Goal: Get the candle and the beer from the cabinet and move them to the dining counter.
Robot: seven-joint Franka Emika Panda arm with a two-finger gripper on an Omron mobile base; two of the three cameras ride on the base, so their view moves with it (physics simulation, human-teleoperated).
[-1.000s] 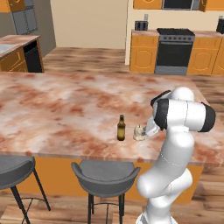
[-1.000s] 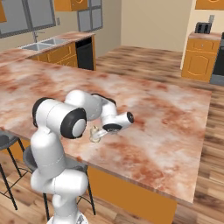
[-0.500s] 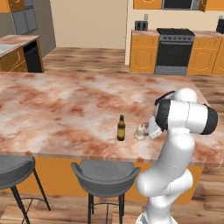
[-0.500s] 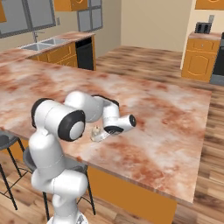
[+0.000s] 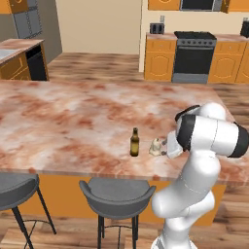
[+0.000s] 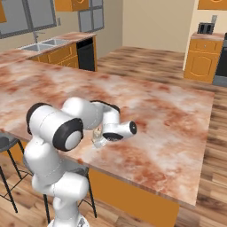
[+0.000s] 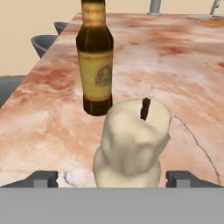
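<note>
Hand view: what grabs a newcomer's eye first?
The lumpy cream candle fills the foreground, standing on the marbled dining counter between the gripper's open jaws. Right behind it stands the brown beer, upright and apart from it. In the left base view both sit near the counter's front edge, above a grey stool.

I've opened the end effector (image 7: 112, 177) since 1 s ago: fingers (image 7: 43, 178) now stand wide apart at 9 and 3 o'clock of the candle (image 7: 131, 144), no longer clamped on it.
</note>
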